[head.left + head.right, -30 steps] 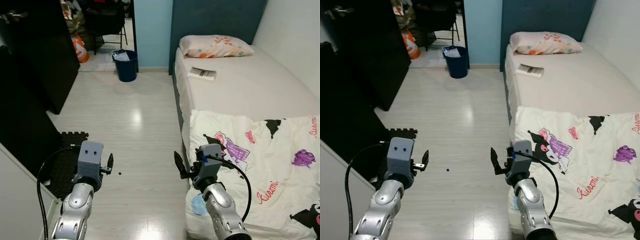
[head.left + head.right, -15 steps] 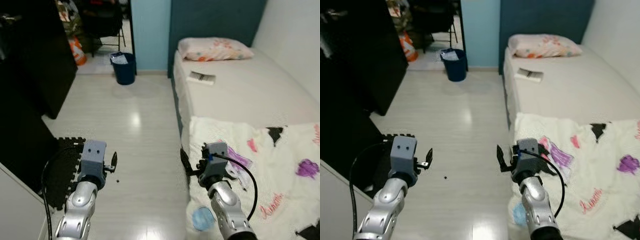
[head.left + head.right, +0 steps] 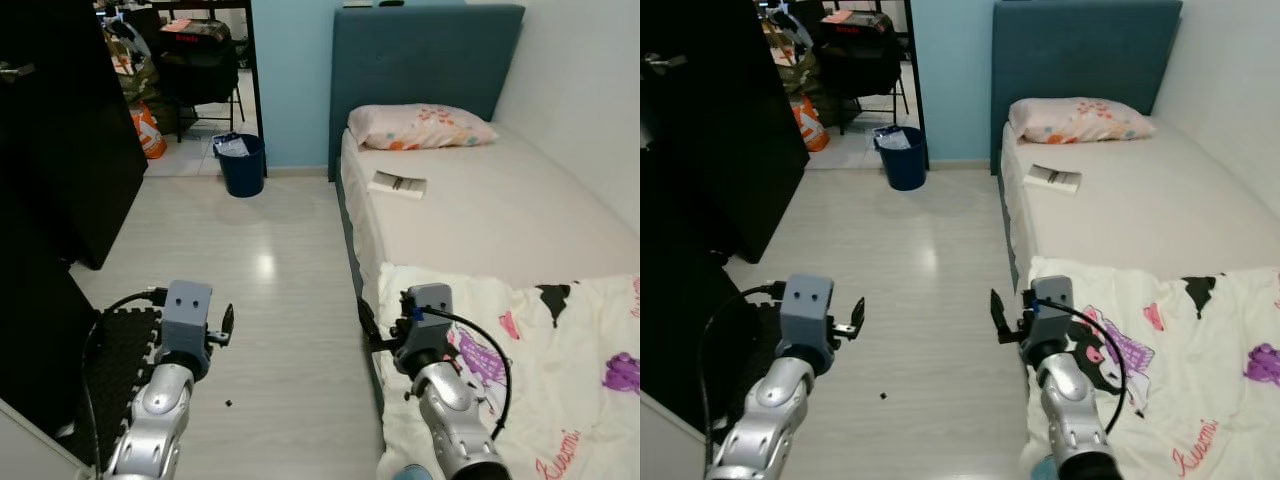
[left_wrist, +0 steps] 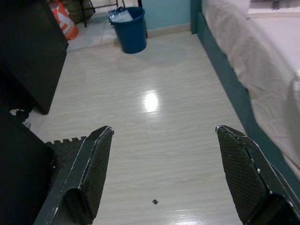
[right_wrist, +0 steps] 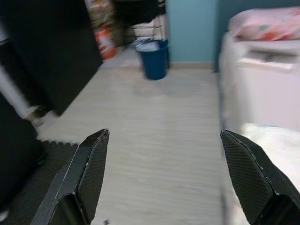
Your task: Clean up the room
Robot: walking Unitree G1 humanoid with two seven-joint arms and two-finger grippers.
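Two spread-fingered end effectors [image 4: 164, 178] [image 5: 168, 178] over glossy plank floor [image 3: 280, 270].

Silver arms, grey wrist housings, black cables

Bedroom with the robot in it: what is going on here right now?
The robot stands on the pale floor beside the bed, both arms raised in front of it. The left gripper and the right gripper are open and hold nothing. On the bed lie a pillow, a book and a cartoon-print blanket. A blue bin stands near the doorway, and a small dark speck lies on the floor. Nothing is being handled at this moment.
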